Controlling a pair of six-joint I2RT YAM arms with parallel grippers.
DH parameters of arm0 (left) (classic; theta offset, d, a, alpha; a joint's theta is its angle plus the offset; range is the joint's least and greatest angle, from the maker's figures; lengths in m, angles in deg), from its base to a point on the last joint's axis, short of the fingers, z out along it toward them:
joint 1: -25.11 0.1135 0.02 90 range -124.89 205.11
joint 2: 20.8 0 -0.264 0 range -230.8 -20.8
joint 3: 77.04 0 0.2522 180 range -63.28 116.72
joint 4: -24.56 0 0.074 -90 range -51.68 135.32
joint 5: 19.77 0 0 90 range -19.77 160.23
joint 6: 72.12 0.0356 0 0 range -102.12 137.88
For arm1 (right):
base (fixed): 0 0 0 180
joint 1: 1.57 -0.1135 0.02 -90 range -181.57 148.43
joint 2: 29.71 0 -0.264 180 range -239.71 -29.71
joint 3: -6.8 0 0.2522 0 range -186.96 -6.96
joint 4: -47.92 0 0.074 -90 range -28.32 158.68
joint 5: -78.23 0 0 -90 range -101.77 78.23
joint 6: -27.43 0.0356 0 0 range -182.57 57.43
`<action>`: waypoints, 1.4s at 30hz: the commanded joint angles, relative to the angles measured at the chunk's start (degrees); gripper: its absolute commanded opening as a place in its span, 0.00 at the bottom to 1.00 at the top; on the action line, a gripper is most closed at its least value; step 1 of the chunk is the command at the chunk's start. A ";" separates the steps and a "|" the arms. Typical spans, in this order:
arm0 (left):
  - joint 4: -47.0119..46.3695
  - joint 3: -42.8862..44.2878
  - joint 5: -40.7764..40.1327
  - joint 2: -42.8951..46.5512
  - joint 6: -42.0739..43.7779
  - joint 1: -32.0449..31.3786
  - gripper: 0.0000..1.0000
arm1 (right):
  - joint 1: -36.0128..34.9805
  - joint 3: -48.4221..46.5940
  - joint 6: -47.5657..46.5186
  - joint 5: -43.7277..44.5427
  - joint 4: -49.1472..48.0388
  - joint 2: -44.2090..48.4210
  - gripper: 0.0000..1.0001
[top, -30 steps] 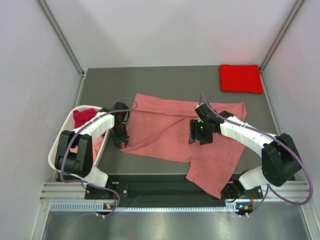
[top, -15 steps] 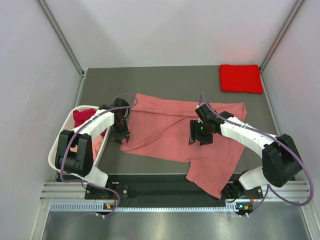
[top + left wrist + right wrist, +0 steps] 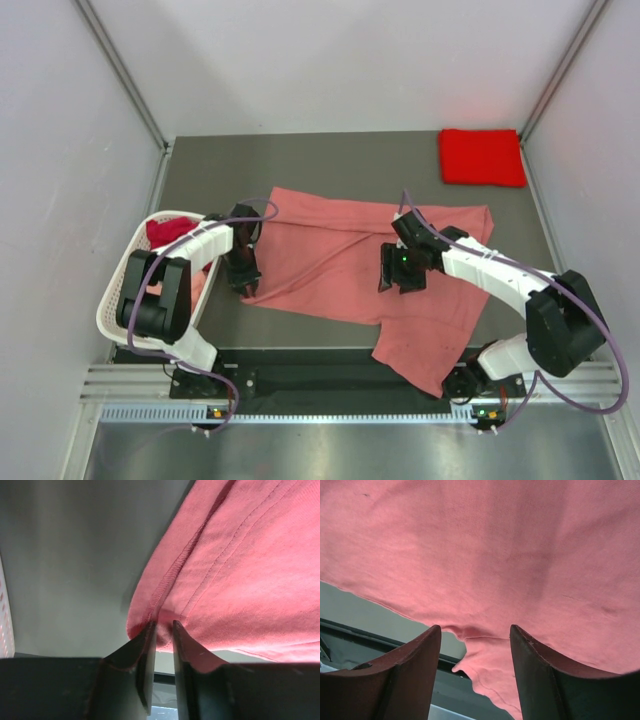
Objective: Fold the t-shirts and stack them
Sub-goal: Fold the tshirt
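The salmon pink t-shirt [image 3: 330, 260] lies spread across the centre of the desk [image 3: 300, 160], with one part draped over the near edge. The folded red t-shirt [image 3: 482, 157] sits at the far right corner. The left gripper [image 3: 164, 627] is nearly closed, closing on the pink hem. The right gripper [image 3: 475, 630] is part open over the cloth, gripping nothing.

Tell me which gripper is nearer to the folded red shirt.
Right. The right gripper is over the salmon shirt; the left gripper is closing at its left edge, farther from the folded red shirt.

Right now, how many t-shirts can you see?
4: salmon pink t-shirt spread mid-table; bright red t-shirt folded far right; dark crimson t-shirt and pale pink t-shirt in the white basket, where more may hide.
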 commanded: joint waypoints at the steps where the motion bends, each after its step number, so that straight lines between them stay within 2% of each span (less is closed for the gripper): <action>1: -0.82 0.41 -0.44 1.70 -0.55 0.24 0.23 | -1.22 0.11 0.46 -0.57 -1.74 1.34 0.57; 2: -0.91 0.41 -0.61 1.52 -0.46 0.24 0.17 | -1.31 -0.06 0.37 -0.66 -1.83 1.34 0.57; 5: -1.08 0.32 -1.58 0.64 -0.28 0.24 0.11 | -1.22 0.02 0.46 -0.66 -1.83 1.60 0.57; 7: -0.73 0.32 -2.28 0.64 -0.37 0.24 0.01 | -1.22 0.20 0.46 -0.66 -1.83 1.69 0.57; 8: -0.65 0.41 -2.72 0.82 -0.54 0.24 0.00 | -1.22 0.46 0.54 -0.66 -1.83 1.87 0.57; 14: 3.56 1.29 -10.27 6.44 -4.14 0.24 0.00 | -1.31 1.34 0.63 -0.75 -2.09 2.22 0.57; 21: 5.51 0.24 -13.35 10.05 -11.09 0.24 0.00 | -1.22 0.99 0.81 -1.10 -2.27 1.69 0.57; 28: 4.37 -3.88 -15.21 3.20 -15.75 1.38 0.00 | -1.22 1.25 0.46 -0.75 -1.74 1.69 0.57; 32: 3.31 -3.37 -15.03 -2.33 -14.61 2.62 0.00 | -1.22 1.61 0.28 -0.49 -1.39 2.31 0.57; 35: 4.28 -1.70 -14.85 -1.91 -13.73 2.53 0.00 | -1.22 1.43 0.11 -0.13 -0.95 2.57 0.57; 37: 4.63 -0.91 -14.24 -0.16 -12.94 2.53 0.05 | -1.22 1.52 0.11 0.22 -0.77 2.75 0.57; 38: 4.89 -0.30 -13.72 1.85 -12.15 2.53 0.12 | -1.22 1.61 0.19 0.22 -0.86 2.75 0.57; 39: 5.15 -0.29 -13.10 2.83 -12.15 2.53 0.13 | -1.22 1.61 0.11 0.22 -0.86 2.75 0.57; 40: 5.50 0.40 -12.05 3.71 -11.28 2.53 0.19 | -1.22 1.61 0.19 0.22 -0.86 2.57 0.57; 42: 7.08 1.37 -9.94 5.73 -10.74 2.44 0.22 | -1.22 1.61 0.28 0.57 -0.60 2.22 0.57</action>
